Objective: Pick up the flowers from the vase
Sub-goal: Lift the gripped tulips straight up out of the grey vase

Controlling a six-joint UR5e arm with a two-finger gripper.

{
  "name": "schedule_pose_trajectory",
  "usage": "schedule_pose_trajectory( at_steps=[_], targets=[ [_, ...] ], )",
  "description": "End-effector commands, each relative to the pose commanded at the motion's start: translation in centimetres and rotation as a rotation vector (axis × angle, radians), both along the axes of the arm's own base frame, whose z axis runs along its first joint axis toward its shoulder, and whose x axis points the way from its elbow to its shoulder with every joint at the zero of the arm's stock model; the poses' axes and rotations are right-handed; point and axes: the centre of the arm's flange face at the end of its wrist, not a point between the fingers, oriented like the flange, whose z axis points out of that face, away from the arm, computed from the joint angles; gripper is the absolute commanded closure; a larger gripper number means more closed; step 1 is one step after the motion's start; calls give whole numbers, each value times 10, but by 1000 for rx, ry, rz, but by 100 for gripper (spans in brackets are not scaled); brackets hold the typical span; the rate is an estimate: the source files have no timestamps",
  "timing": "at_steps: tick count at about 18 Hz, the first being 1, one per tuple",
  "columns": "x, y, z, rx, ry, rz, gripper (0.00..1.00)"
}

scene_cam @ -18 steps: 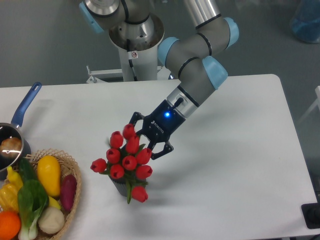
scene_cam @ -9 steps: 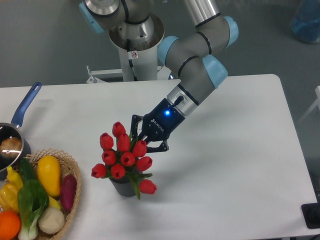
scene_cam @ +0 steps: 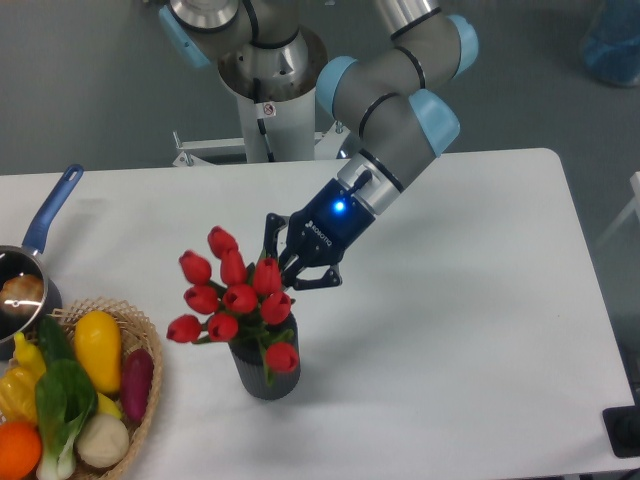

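The flowers (scene_cam: 232, 298), a bunch of red tulip buds with green leaves, spread wide above the vase (scene_cam: 257, 377), a short dark ribbed cylinder standing on the white table. Their stems still reach down into its mouth. My gripper (scene_cam: 283, 267) comes in from the upper right and is shut on the right side of the bunch, its dark fingers pressed among the upper buds. The stems between the fingers are hidden by the buds.
At the left edge stands a metal saucepan (scene_cam: 18, 290) with a blue handle (scene_cam: 56, 204). A wicker basket (scene_cam: 146, 395) of colourful vegetables sits at the front left, close beside the vase. The robot base (scene_cam: 270, 95) rises behind the table.
The fingers closed on the bunch, and the gripper rose slightly up and back. The flowers lifted with it, so more of the vase now shows.
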Motion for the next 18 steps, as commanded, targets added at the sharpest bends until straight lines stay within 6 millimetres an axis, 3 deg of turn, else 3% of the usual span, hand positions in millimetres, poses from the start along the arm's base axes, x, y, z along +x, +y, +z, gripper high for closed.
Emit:
schedule_pose_trajectory(
  at_steps=[10,18],
  targets=[
    [8,-17,67,96,-9,36,100],
    [9,-36,146,121,-37,113,100]
  ],
)
